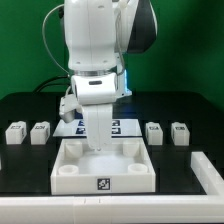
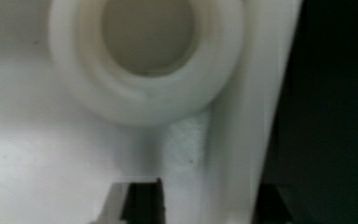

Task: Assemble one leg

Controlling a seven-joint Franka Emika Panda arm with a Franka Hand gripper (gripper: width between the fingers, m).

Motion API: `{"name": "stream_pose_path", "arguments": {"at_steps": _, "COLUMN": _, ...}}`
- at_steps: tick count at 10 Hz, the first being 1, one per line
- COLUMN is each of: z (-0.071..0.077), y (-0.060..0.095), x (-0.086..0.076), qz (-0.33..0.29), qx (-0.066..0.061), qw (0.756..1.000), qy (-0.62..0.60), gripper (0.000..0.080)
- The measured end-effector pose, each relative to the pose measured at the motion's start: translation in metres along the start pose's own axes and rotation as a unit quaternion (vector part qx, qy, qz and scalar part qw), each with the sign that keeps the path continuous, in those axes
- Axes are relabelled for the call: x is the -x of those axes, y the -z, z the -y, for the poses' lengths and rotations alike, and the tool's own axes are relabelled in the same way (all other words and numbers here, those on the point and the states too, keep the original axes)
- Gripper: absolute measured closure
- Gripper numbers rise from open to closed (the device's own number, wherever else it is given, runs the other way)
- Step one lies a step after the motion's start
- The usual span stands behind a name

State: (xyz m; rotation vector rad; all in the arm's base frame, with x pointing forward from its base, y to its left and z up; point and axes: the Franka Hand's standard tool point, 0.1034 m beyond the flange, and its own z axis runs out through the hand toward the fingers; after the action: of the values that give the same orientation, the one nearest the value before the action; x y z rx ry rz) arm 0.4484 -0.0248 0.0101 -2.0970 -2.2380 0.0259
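Well, the fingers (image 1: 98, 138) hang at the far rim of the white panel (image 1: 70, 172); whether they pinch it I cannot tell. No leg is held: two lie toward each side edge of the worktop (image 1: 20, 108), and the inner leg (image 1: 153, 131) on the exterior view's right looks about nearest.

We are seeing the exterior view brightly and evenly lit, the white arm (image 1: 95, 40) glaring almost to washout against the black table (image 1: 20, 168), with only soft shadows lying inside the square panel (image 1: 70, 178). We are finding the wrist view dimmer and out of focus: the white ring (image 2: 149, 102) is smearing at its edges, and the area beside it is falling into near black.
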Motion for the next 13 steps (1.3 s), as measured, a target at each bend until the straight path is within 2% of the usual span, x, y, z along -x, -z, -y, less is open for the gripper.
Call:
{"name": "stream_pose_path", "arguments": {"at_steps": 1, "z": -0.001, "y": 0.001, "x": 0.000, "qz": 0.000, "qx": 0.002, "qw": 1.000, "qy": -0.001, "gripper": 0.0663}}
{"name": "stream_pose_path", "arguments": {"at_steps": 2, "z": -0.002, "y": 0.001, "x": 0.000, "qz": 0.000, "qx": 0.003, "qw": 1.000, "qy": -0.001, "gripper": 0.0738}}
{"name": "stream_pose_path", "arguments": {"at_steps": 7, "z": -0.003, "y": 0.001, "x": -0.001, "qz": 0.000, "qx": 0.004, "qw": 1.000, "qy": -0.004, "gripper": 0.0738}}
{"name": "stream_pose_path", "arguments": {"at_steps": 10, "z": -0.036, "y": 0.006, "x": -0.041, "qz": -0.014, "qx": 0.020, "qw": 0.999, "qy": -0.021, "gripper": 0.0738}}
{"name": "stream_pose_path", "arguments": {"at_steps": 12, "z": -0.058, "y": 0.007, "x": -0.074, "qz": -0.025, "qx": 0.024, "qw": 0.999, "qy": -0.043, "gripper": 0.0738}}
{"name": "stream_pose_path", "arguments": {"at_steps": 13, "z": -0.059, "y": 0.004, "x": -0.078, "qz": -0.026, "qx": 0.017, "qw": 0.998, "qy": -0.048, "gripper": 0.0738}}
